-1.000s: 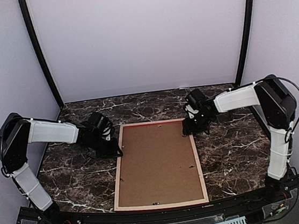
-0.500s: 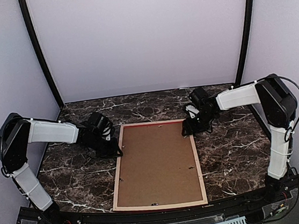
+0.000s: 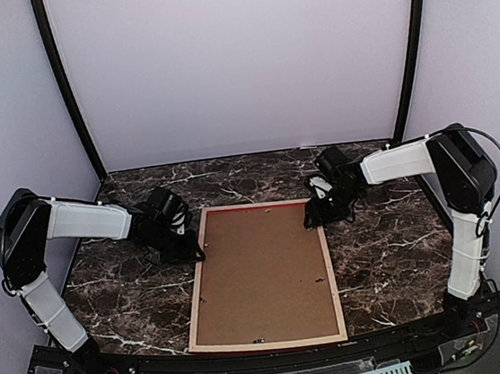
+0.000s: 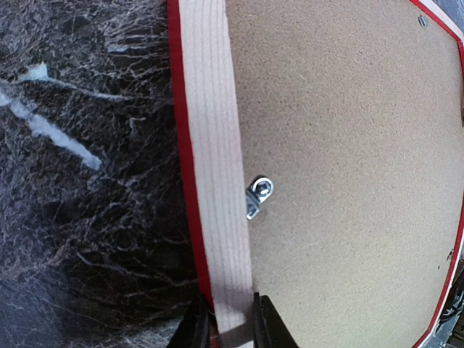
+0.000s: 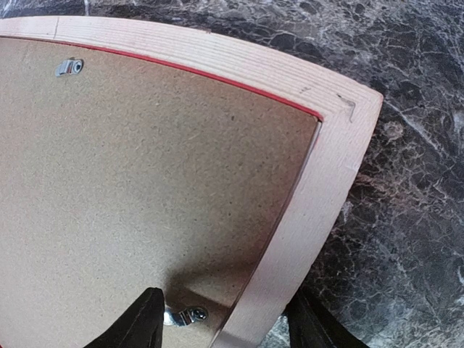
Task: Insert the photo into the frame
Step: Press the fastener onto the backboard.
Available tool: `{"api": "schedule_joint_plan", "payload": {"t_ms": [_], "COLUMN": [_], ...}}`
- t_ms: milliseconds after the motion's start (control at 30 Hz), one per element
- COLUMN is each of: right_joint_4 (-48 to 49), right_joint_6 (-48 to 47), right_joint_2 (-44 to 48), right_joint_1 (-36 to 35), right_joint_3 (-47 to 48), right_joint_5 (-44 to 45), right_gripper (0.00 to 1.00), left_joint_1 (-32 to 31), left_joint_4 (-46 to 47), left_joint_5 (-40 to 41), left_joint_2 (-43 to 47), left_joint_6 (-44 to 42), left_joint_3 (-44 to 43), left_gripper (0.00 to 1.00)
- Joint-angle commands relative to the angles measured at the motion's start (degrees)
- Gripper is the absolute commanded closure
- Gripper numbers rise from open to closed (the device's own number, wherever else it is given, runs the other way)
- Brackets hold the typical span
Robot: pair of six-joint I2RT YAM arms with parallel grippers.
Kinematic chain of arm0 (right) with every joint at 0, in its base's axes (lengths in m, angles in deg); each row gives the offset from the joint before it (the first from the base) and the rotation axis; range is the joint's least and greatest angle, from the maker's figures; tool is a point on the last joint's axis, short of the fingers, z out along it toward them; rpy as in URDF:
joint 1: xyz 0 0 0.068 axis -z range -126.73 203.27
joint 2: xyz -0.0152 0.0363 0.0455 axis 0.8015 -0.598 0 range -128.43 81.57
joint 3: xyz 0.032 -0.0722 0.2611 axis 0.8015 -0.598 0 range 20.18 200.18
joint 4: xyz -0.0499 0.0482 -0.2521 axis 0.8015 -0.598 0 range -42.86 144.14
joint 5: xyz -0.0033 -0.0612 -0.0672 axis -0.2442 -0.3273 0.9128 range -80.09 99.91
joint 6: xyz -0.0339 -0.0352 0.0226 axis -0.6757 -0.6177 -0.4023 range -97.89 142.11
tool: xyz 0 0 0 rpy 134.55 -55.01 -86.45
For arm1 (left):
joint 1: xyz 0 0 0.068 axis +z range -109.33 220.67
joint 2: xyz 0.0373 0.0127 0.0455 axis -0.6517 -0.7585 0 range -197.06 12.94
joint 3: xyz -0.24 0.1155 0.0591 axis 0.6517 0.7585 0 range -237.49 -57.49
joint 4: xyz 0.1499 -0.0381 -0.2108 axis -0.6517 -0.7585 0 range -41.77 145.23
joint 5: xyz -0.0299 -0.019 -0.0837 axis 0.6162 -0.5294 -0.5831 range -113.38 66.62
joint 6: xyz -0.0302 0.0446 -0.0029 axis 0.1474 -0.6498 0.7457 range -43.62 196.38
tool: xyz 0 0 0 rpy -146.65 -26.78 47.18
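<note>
The frame (image 3: 199,287) lies face down on the marble table, pale wood rails up, a thin red edge showing. A brown backing board (image 3: 262,276) fills it, and the photo is hidden. My left gripper (image 3: 187,246) is shut on the frame's left rail (image 4: 214,145), one finger on each side of it (image 4: 230,320). My right gripper (image 3: 316,217) is open near the far right corner. It straddles the right rail (image 5: 319,188), with one finger over the backing board (image 5: 145,167) and the other over the table (image 5: 228,320).
Small metal turn clips hold the backing board: one by the left rail (image 4: 259,194), one beside my right gripper's inner finger (image 5: 185,315), one along the far rail (image 5: 69,67). Dark marble table (image 3: 393,252) surrounds the frame. Black posts and pale walls enclose the back.
My right gripper has shifted slightly to the right along the frame's far right corner, and the frame's near end has slid a little to the left. The left gripper holds still.
</note>
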Motion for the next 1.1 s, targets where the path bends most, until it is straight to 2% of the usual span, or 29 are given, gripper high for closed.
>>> {"api": "schedule_joint_plan", "payload": {"t_ms": [0, 233, 500, 767, 933, 1067], "right_joint_4": [-6.5, -8.9, -9.1, -8.1, -8.3, -8.5], "right_joint_6": [-1.3, -4.5, -5.9, -6.0, -6.8, -7.3], "right_joint_2": [-2.3, -1.8, -1.7, -2.1, -1.9, -1.6], "right_joint_1": [-0.9, -0.8, 0.7, 1.5, 2.0, 2.0], "right_joint_3": [-0.7, -0.4, -0.3, -1.1, -1.0, -1.0], "right_joint_5": [3.2, 5.0, 2.0, -0.1, -1.1, -2.7], "right_gripper": [0.41, 0.44, 0.62, 0.72, 0.74, 0.68], "left_joint_1": [-0.6, -0.6, -0.6, -0.6, -0.5, -0.5], "left_joint_4": [-0.8, -0.7, -0.8, -0.8, -0.7, -0.7], "left_joint_5": [-1.0, -0.9, -1.0, -1.0, -1.0, -0.9], "left_joint_2": [-1.4, -1.5, -1.5, -1.3, -1.3, -1.3], "left_joint_6": [-1.6, -1.6, -1.5, -1.5, -1.6, -1.6], "left_joint_3": [-0.3, -0.4, -0.2, 0.0, 0.1, 0.2], "left_gripper": [0.89, 0.89, 0.89, 0.9, 0.9, 0.9]}}
